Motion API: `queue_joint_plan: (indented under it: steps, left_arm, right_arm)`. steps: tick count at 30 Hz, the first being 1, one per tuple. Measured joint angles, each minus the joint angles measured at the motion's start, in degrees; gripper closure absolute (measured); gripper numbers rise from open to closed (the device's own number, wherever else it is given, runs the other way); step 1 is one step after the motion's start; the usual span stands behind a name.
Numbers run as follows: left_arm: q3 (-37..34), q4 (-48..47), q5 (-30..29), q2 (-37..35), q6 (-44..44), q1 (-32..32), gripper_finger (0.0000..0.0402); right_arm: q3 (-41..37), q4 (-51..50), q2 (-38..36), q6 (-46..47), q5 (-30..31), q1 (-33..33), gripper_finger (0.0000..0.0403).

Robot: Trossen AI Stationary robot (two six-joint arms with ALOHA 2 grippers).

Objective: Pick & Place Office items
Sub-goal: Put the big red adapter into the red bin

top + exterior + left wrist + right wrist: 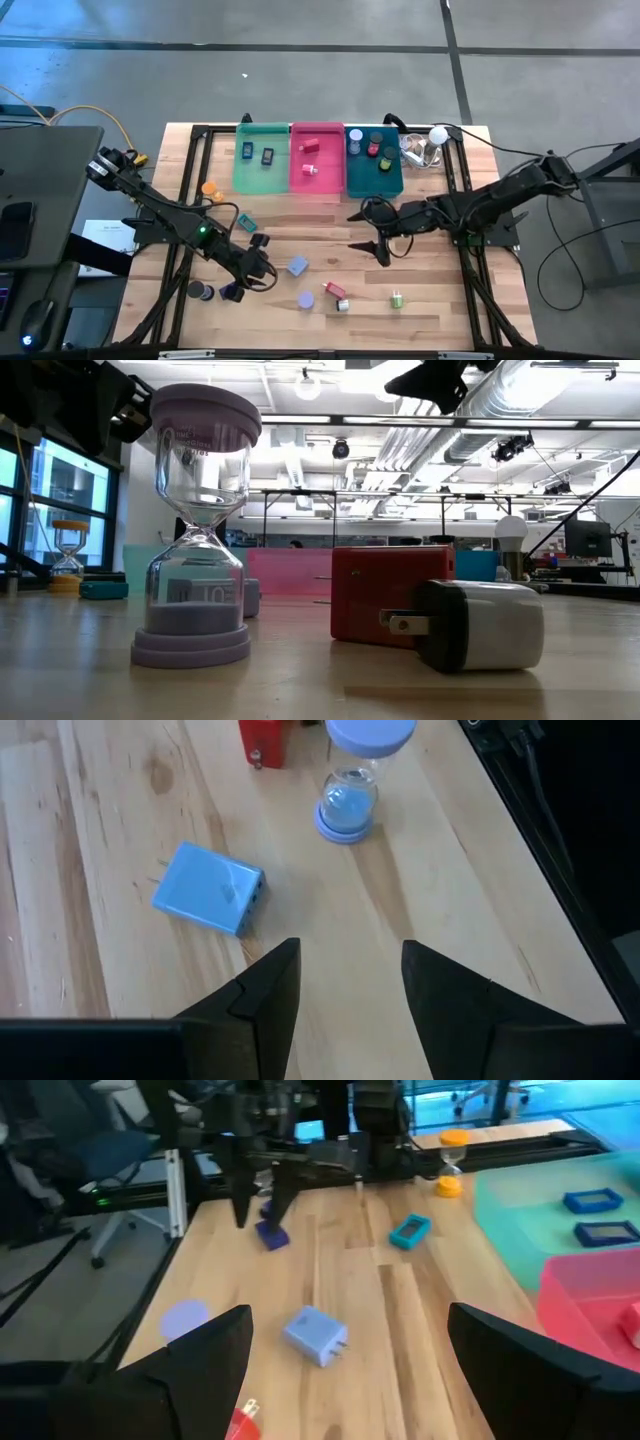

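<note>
**Both grippers empty, left one lined up near the blue plug block**

Left gripper (345, 985): jaws about half open, nothing between them, only bare wood in the gap. Hovers over the front-left of the table (430, 300). Blue plug block (208, 887) lies just off to one side of the fingers, prongs pointing away from the gripper. Past it stands the lavender hourglass (352, 780), and beside that the red plug block (262, 742)

Right gripper (372, 232): jaws wide open, empty, hanging mid-table just in front of the teal bin (374, 180). It faces the left arm across the table

Rest of the items: white charger (480, 625) touching the red block, green plug (397, 298) alone toward the front, teal frame (409, 1231) and orange hourglass (452, 1152) on the left side. Green bin (260, 172) already holds two dark blue frames, pink bin (317, 170) two small pieces, teal bin several hourglasses. My read: sorting roughly half done

Risks:
- blue block is offset from the jaw gap; a straight descent closes on nothing or one finger lands on it and skids it
- half-open jaws may be too narrow for the block's long side, so widen first
- hourglass is tall and stands close; a wrist swing toward the block could tip it and set it rolling
- both arms point at the same middle zone, so a simultaneous reach could clash
</note>
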Motion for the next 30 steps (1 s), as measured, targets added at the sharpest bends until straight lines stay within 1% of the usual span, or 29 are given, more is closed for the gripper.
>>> queue_joint_plan:
  steps: [3, 8, 10, 15, 17, 19, 21, 23, 26, 28, 30]
  left_arm:
    - [0.0, -0.02, -0.02, 0.02, 0.03, 0.0, 0.0232]
    - [0.0, -0.07, -0.04, 0.04, 0.07, 0.0, 0.0232]
    - [0.0, -0.07, -0.01, 0.04, -0.08, 0.0, 0.0232]
    - [0.0, -0.13, 1.76, 0.04, -1.17, 0.0, 0.0232]
    - [0.0, -0.17, 3.04, 0.04, -1.28, 0.0, 0.0232]
    - [0.0, -0.21, 4.67, 0.04, -1.33, 0.0, 0.0232]
    - [0.0, -0.28, 5.86, 0.04, -0.75, 0.0, 0.0232]
    - [0.0, -0.35, 6.3, 0.04, 0.5, 0.0, 0.0232]
    - [0.0, -0.37, 6.31, 0.04, 3.77, 0.0, 0.0232]
    - [0.0, -0.36, 6.27, 0.04, 6.22, 0.0, 0.0232]
    - [0.0, -0.37, 5.95, 0.04, 7.37, 0.0, 0.0232]
  right_arm:
    - [0.0, 0.3, 0.0, 1.59, -0.17, -0.08, 0.0077]
    - [0.04, 1.85, 1.18, 2.28, -6.48, 0.74, 0.0077]
    - [0.04, 2.16, 2.18, 2.29, -7.37, 1.71, 0.0078]
    - [0.07, 5.08, 6.12, 3.31, -7.03, 5.42, 0.0078]
    - [0.02, 7.93, 8.07, 2.79, -6.72, 7.28, 0.0078]
    - [0.04, 12.1, 9.52, 1.2, -4.87, 9.38, 0.0078]
    - [0.1, 14.7, 10.4, 0.9, -1.35, 11.6, 0.0078]
    - [1.27, 14.55, 11.29, 1.16, 2.92, 13.43, 0.0078]
    - [4.13, 10.3, 11.84, 1.27, 7.62, 16.02, 0.0078]
    - [6.94, 7.89, 13.36, 3.0, 10.08, 16.83, 0.0078]
    - [10.08, 2.49, 14.97, 4.68, 10.55, 17.41, 0.0078]
